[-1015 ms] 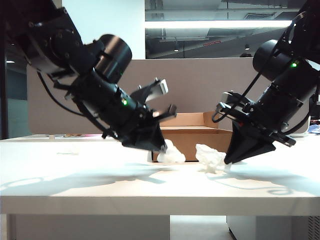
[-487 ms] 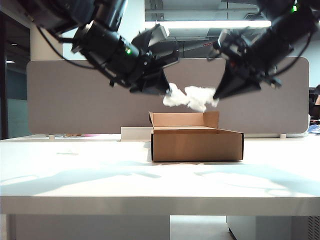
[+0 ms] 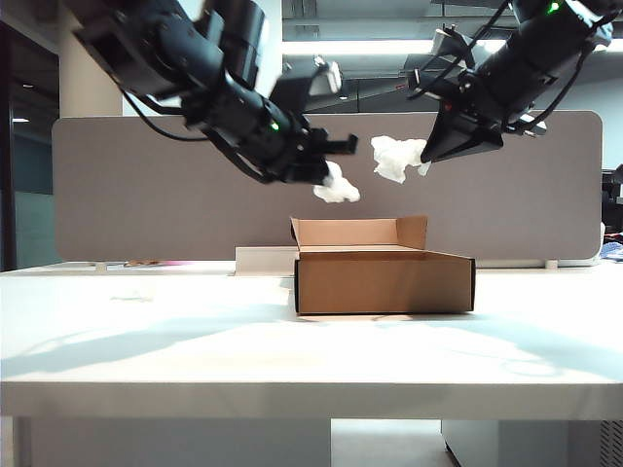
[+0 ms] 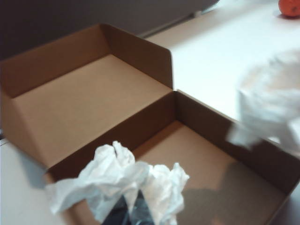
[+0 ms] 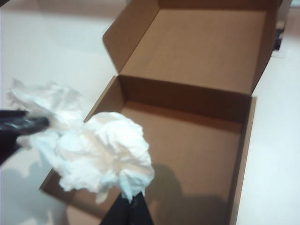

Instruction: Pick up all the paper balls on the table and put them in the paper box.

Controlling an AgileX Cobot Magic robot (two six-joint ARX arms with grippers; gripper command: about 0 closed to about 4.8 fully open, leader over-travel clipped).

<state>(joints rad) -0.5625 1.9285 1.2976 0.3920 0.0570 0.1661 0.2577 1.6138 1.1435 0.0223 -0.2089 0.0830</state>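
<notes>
Two paper balls hang in the air above the open brown paper box [image 3: 384, 282], which stands on the white table [image 3: 195, 350]. My left gripper [image 3: 326, 177] is shut on one crumpled white paper ball [image 3: 337, 189], over the box's left part. In the left wrist view that ball [image 4: 122, 180] covers the dark fingertips [image 4: 129, 213], with the box floor [image 4: 206, 168] below. My right gripper [image 3: 429, 156] is shut on the other paper ball [image 3: 393, 158], seen from its wrist [image 5: 103, 154] over the box [image 5: 187, 140]. The two balls hang close together, apart.
A grey fabric divider panel [image 3: 146, 195] runs behind the table. A low white block [image 3: 263, 258] sits behind the box's left side. An orange object [image 4: 290, 7] lies far off on the table. The box's back flap [image 3: 355, 232] stands upright.
Both grippers, each with its paper ball, rose from the table in front of the box to well above it. In the last half second the balls moved slightly apart.
</notes>
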